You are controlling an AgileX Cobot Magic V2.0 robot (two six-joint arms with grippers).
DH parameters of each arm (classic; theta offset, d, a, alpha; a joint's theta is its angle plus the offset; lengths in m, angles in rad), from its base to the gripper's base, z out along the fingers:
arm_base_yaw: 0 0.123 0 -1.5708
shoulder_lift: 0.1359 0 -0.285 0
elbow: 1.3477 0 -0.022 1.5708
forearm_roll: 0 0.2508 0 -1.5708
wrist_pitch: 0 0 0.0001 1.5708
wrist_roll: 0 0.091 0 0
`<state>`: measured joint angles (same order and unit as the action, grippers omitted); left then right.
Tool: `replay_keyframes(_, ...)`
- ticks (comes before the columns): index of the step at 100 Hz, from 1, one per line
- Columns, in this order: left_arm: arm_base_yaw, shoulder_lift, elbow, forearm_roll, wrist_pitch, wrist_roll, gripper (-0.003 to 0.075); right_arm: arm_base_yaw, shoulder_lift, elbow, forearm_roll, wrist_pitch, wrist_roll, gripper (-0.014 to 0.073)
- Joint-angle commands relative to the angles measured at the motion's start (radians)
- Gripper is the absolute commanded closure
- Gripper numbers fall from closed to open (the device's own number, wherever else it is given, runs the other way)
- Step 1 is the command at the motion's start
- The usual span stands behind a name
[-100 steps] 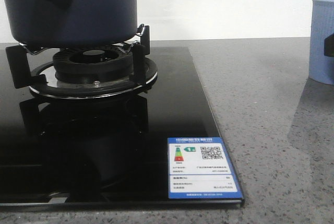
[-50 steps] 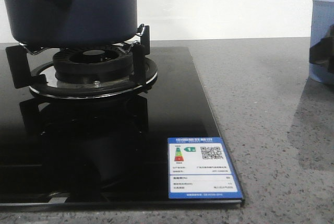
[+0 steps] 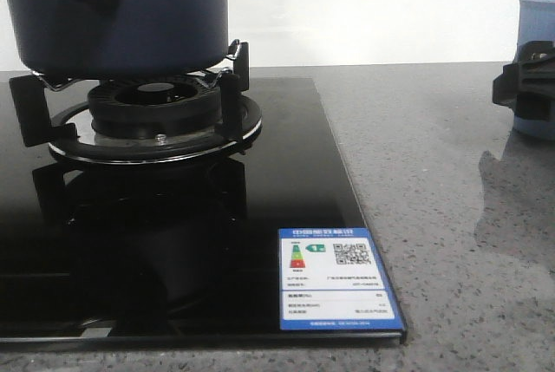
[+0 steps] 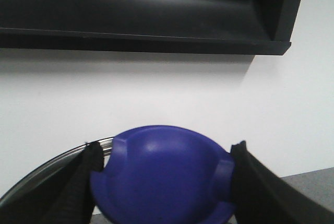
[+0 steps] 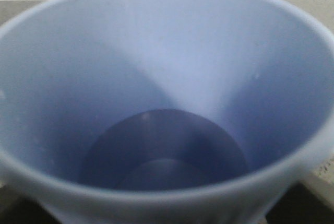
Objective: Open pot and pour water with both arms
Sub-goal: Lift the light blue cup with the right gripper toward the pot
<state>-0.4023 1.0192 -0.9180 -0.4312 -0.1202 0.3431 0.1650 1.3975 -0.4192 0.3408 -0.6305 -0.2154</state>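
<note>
A dark navy pot (image 3: pixel 117 12) sits on the burner grate (image 3: pixel 147 116) of a black glass stove (image 3: pixel 260 216). The left gripper (image 4: pixel 163 182) clamps the round blue lid knob (image 4: pixel 164 174). The right gripper (image 3: pixel 525 86) reaches the pale blue cup (image 3: pixel 536 64); its jaw state cannot be told.

The left gripper (image 4: pixel 163 182) has matte black fingers (image 4: pixel 83 182); the right gripper (image 3: pixel 527 86) is black, angular.
</note>
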Motion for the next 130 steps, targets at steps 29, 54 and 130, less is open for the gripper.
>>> replay_keyframes(29,0.005,-0.025,-0.041,0.008,-0.093,0.001,0.0348,0.002,-0.02,-0.028,-0.017,-0.091,-0.002,0.0148)
replay_keyframes(54,0.005,-0.025,-0.041,0.008,-0.093,0.001,0.0348,0.002,-0.02,-0.028,-0.017,-0.093,-0.002,0.0154)
replay_keyframes(130,0.035,-0.025,-0.041,0.008,-0.093,0.001,0.0348,0.017,-0.199,-0.234,-0.257,0.272,-0.002,0.0154)
